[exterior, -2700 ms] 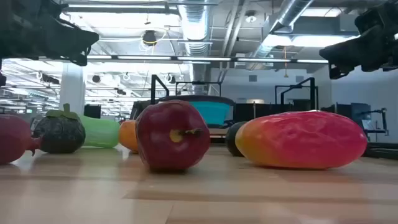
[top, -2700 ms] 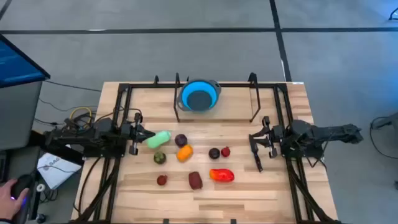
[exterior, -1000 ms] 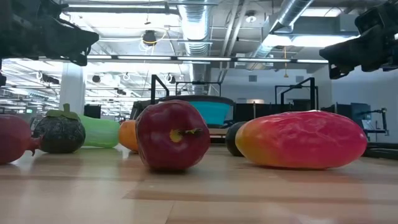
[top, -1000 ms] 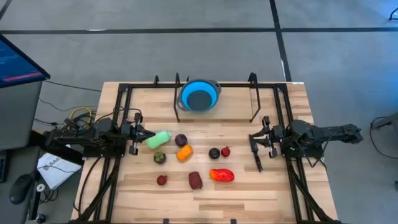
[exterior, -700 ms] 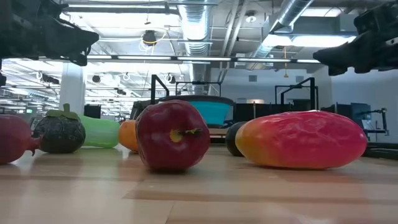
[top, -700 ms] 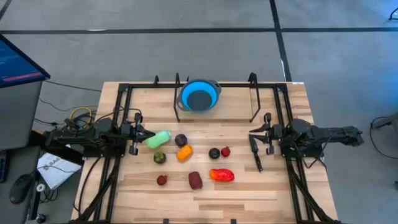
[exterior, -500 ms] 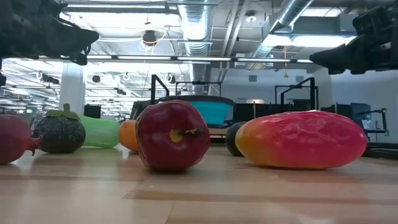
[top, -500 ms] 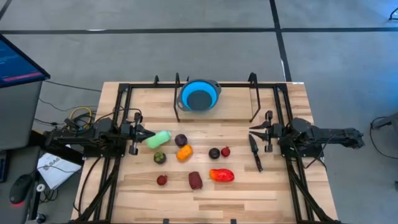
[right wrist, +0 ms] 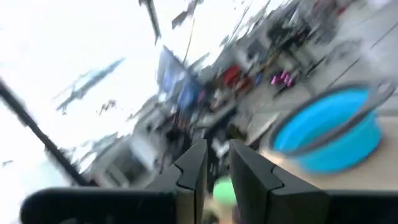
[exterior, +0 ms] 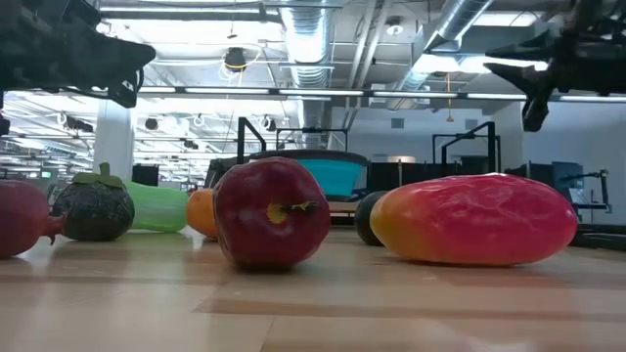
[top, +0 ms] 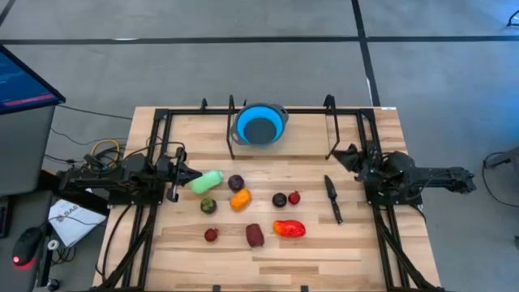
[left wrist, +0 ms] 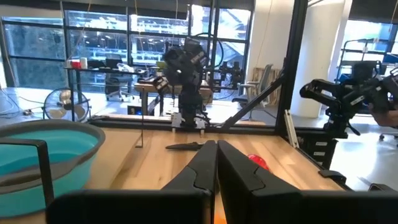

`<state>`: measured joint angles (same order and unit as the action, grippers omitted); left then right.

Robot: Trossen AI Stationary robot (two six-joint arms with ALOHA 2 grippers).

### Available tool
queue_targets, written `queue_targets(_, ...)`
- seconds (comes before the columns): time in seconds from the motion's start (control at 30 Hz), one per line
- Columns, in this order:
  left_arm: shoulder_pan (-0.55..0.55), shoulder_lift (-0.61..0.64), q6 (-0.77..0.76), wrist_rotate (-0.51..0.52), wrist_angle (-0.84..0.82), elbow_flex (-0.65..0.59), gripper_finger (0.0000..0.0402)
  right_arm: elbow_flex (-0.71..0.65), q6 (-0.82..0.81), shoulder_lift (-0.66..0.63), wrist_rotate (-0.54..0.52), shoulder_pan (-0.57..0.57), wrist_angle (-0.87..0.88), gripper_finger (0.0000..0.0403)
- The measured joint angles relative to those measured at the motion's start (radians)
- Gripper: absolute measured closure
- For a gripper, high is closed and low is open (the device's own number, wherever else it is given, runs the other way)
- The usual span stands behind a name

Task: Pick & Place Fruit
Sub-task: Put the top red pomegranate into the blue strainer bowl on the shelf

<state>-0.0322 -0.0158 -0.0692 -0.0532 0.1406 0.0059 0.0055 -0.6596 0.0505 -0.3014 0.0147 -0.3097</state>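
From above, the fruit [top: 245,208] lies loose mid-table, below the blue bowl [top: 260,125]; the closed left gripper [top: 185,175] sits just beside the green piece [top: 206,181]. The right gripper [top: 339,154] is at the table's right side, its fingers too small to judge. At table height, the red apple [exterior: 271,212] and red-orange piece [exterior: 476,219] hide the fruit behind. The left wrist view shows its fingers [left wrist: 198,168] pressed together. The right wrist view is smeared, a narrow gap between the fingers [right wrist: 194,163], nothing gripped.

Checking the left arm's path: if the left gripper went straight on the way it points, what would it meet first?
Probably none of the fruit: the pale green one lies just ahead of the left gripper in the high view; the gripper is high above the table, so it would pass over.
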Motion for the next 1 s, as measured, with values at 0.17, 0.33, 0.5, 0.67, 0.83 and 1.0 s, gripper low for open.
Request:
queue_targets(0.17, 0.000, 0.000, 0.002, 0.000, 0.001, 0.000, 0.0393, 0.008, 0.014, 0.122, -0.007, -0.001, -0.167, 0.0339)
queue_targets(0.33, 0.000, 0.000, 0.005, 0.000, 0.003, 0.000, 0.0393, 0.093, 0.052, 0.334, 0.061, -0.022, -0.170, 0.0339)
queue_targets(0.5, 0.000, 0.000, 0.010, 0.049, 0.003, 0.000, 0.0393, 0.258, 0.042, 0.583, 0.129, -0.020, 0.032, 0.0334)
queue_targets(0.67, 0.000, 0.000, 0.011, 0.122, 0.003, 0.000, 0.0393, 0.486, -0.052, 0.823, 0.272, 0.019, 0.421, 0.0284)
queue_targets(0.83, 0.000, 0.000, 0.011, 0.161, 0.003, 0.000, 0.0393, 0.664, -0.214, 1.046, 0.366, 0.046, 0.694, 0.0193)
queue_targets(1.0, 0.000, 0.000, 0.010, 0.163, 0.002, 0.000, 0.0393, 0.718, -0.352, 1.230, 0.409, 0.023, 0.715, 0.0116)
